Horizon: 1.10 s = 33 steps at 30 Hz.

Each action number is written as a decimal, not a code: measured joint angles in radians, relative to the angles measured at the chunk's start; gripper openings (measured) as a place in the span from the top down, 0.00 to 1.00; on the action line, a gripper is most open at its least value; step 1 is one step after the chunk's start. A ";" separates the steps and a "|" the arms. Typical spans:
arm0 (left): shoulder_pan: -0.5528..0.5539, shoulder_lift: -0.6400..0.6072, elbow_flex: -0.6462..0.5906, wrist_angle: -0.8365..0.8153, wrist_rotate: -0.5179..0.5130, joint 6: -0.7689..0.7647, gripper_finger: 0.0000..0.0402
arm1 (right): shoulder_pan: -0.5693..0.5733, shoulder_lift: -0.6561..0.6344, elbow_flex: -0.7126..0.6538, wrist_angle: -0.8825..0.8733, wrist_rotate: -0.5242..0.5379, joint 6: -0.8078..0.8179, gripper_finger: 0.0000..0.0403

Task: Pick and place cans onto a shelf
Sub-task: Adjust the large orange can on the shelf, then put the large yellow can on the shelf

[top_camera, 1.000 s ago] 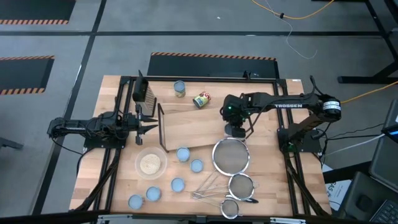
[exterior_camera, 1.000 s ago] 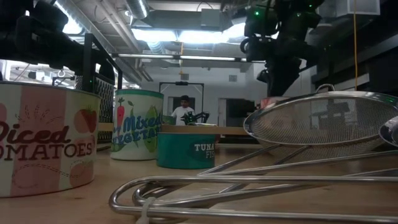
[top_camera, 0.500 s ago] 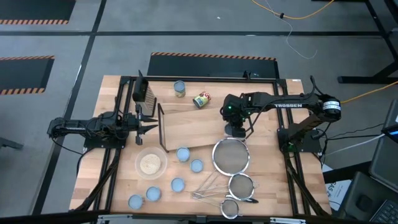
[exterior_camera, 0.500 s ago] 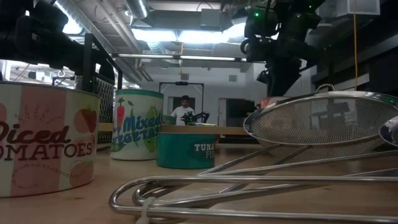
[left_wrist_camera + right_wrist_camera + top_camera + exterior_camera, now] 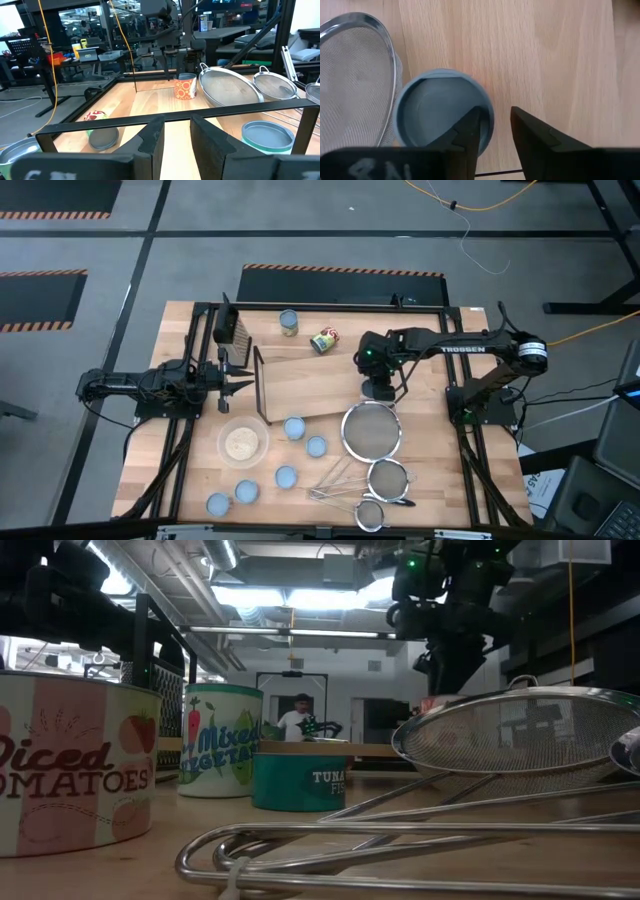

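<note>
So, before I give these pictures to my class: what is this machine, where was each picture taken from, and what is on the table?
These are two robot arms working at a wooden table. One picture looks straight down, one looks level across the tabletop, and one camera rides on each arm's wrist. The job is putting cans on the shelf, the pale board in the middle. The right pincer hangs open over a blue-topped can standing at the shelf's end, beside the large strainer; it holds nothing. The left pincer waits open and empty at the shelf's other end. Also on the table are loose cans, smaller strainers, a bowl of grains and a dark grater.
</note>
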 joint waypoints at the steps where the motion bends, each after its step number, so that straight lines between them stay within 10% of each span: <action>1: 0.000 0.000 0.000 0.000 0.000 0.000 0.79 | 0.000 0.001 0.010 -0.005 0.000 0.000 0.72; 33: 0.000 0.000 -0.001 0.102 -0.001 0.001 0.79 | -0.064 0.024 0.302 0.279 0.156 -0.054 0.72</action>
